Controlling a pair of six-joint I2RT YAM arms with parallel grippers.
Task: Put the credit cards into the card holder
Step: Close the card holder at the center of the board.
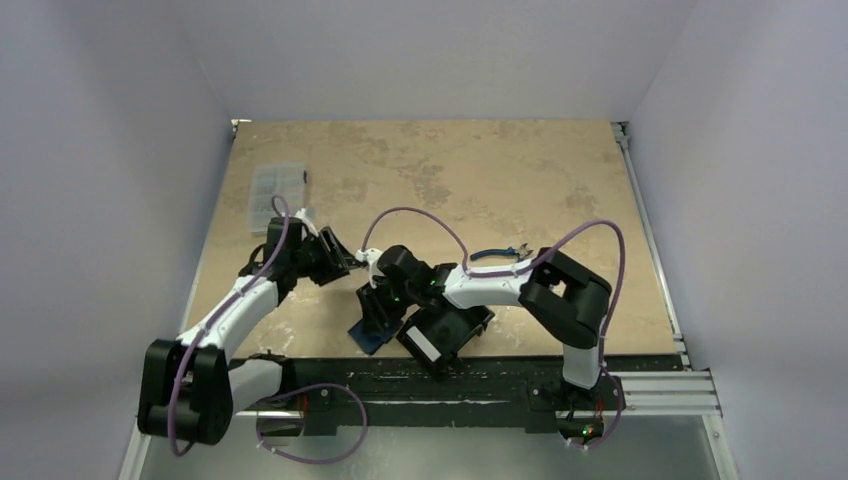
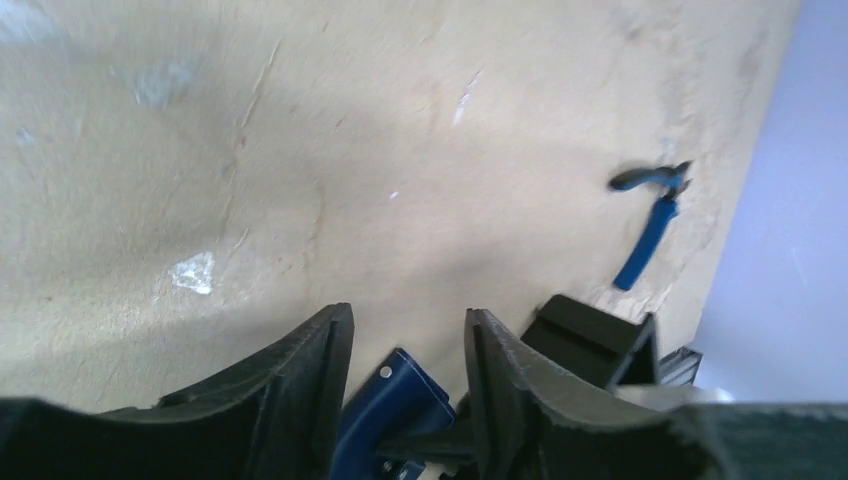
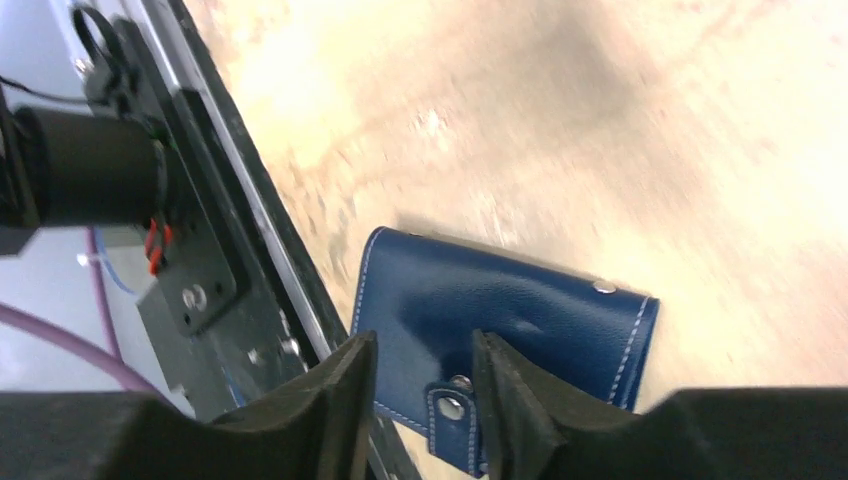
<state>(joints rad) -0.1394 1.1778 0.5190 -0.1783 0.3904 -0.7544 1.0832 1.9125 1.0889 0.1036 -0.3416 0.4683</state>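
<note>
**Holder folded shut, both grippers empty: the flap comes first**

The card holder [image 3: 510,300] lies folded flat near the table's [image 1: 450,170] 6 o'clock edge, a little left of centre. The black tray [image 1: 445,335] sits just beside it at its 3 o'clock. The right gripper [image 3: 425,345] hovers over the holder with its fingers a moderate gap apart and nothing between them. The snap tab [image 3: 450,408] lies beneath that gap. The left gripper [image 2: 405,320], at the holder's 11 o'clock, is also parted and empty. No credit card shows in any view.

The step in hand looks like opening the holder. To do it well, the right fingers should pinch only the tab's free end, not the whole fold, and peel it off its snap. Meanwhile the left gripper should press the holder's body down so it cannot slide toward the near edge. The blue pliers [image 1: 500,254] at 3 o'clock and the clear box [image 1: 275,190] at 10 o'clock are well apart from the work.
</note>
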